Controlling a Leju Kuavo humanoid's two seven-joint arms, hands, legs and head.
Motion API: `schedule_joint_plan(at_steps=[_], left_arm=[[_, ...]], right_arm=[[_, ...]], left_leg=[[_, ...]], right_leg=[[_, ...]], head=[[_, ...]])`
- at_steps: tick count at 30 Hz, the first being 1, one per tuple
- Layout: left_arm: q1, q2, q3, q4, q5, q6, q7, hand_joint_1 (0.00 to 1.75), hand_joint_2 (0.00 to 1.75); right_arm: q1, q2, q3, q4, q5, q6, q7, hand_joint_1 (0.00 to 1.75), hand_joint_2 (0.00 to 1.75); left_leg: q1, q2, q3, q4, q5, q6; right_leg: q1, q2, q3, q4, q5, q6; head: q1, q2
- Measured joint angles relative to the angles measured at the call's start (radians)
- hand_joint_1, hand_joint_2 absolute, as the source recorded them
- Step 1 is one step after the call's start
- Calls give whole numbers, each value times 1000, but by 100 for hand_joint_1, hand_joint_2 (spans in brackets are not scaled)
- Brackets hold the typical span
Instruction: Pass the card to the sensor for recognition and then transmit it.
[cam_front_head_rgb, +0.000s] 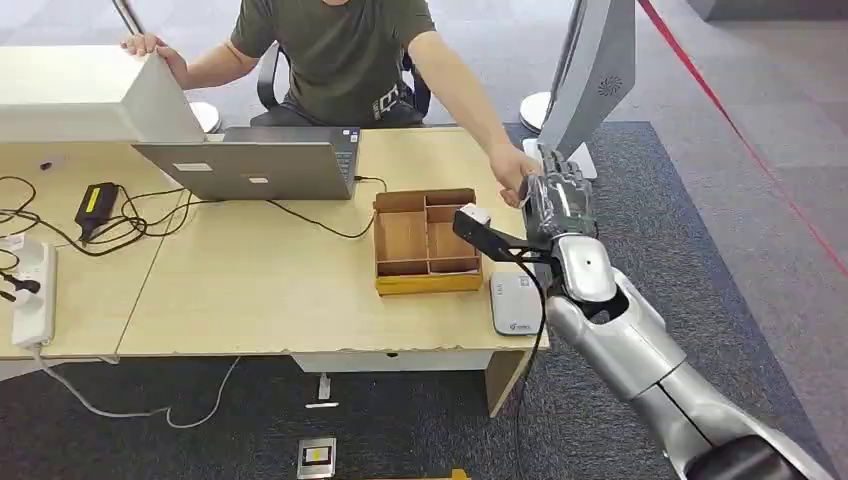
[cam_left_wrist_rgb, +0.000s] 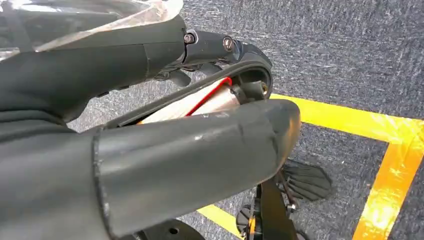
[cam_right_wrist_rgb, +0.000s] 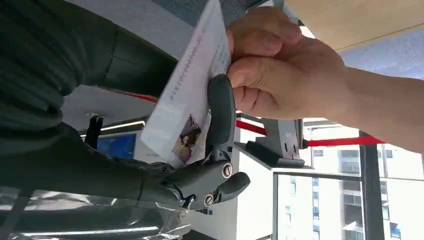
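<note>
A: Far left of the bench?
B: White power strip at the edge, a black adapter with loose cables beside it. A white box at the back corner with the person's other hand on it.

A: Middle?
B: Grey laptop, lid toward the robot. Next along, a brown divided tray. Flat white card sensor just beside the tray, at the bench's near right corner.

A: The card?
B: The card is off the bench, past its right edge. In the right wrist view it stands between the right hand's thumb and dark fingers. The right hand grips it. The person's hand pinches the card's far end at the same moment.

A: Left hand?
B: Left hand hangs over grey carpet with yellow floor tape. Its fingers are open.
</note>
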Motion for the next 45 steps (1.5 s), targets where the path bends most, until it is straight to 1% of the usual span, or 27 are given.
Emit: schedule_joint_plan(at_steps=[17, 20, 23, 27, 32, 37, 41, 45], left_arm=[[0, 4, 0, 0, 3, 1, 1, 0, 0], [0, 4, 0, 0, 12, 6, 4, 0, 0], [1, 4, 0, 0, 24, 13, 6, 0, 0], [2, 4, 0, 0, 26, 16, 8, 0, 0], [3, 4, 0, 0, 26, 18, 10, 0, 0], [3, 4, 0, 0, 30, 24, 10, 0, 0], [4, 4, 0, 0, 40, 35, -1, 0, 0], [4, 4, 0, 0, 45, 42, -2, 0, 0]], right_arm=[[-16, 19, 55, 63, -28, -52, -36, 175, 175], [-21, 34, 63, 116, -33, -72, -63, 175, 175], [-32, 55, 77, 201, -50, -112, -88, 175, 175], [-40, 72, 89, 282, -57, -130, -101, 175, 175], [-49, 84, 102, 346, -58, -131, -104, 175, 175], [-61, 85, 107, 394, -60, -128, -107, 175, 175], [-74, 77, 111, 422, -60, -100, -108, 175, 175], [-90, 62, 112, 447, -60, -96, -104, 175, 175]], left_leg=[[0, 0, 0, 0, 0, 0], [0, 0, 0, 0, 0, 0], [0, 0, 0, 0, 0, 0], [0, -1, 0, 0, 0, 0], [0, 0, 0, 0, 0, 0], [0, 0, 0, 0, 0, 0], [0, 0, 0, 0, 0, 0], [0, 0, 0, 0, 0, 0]], right_leg=[[0, 0, 0, 0, 0, 0], [0, 0, 0, 0, 0, 0], [0, 0, 0, 0, 0, 0], [0, 0, 0, 0, 0, 0], [0, 0, 0, 0, 0, 0], [0, 0, 0, 0, 0, 0], [0, 0, 0, 0, 0, 0], [0, 0, 0, 0, 0, 0]], head=[[0, 0], [0, 0], [0, 0], [0, 0], [0, 0], [0, 0], [0, 0], [0, 0]])
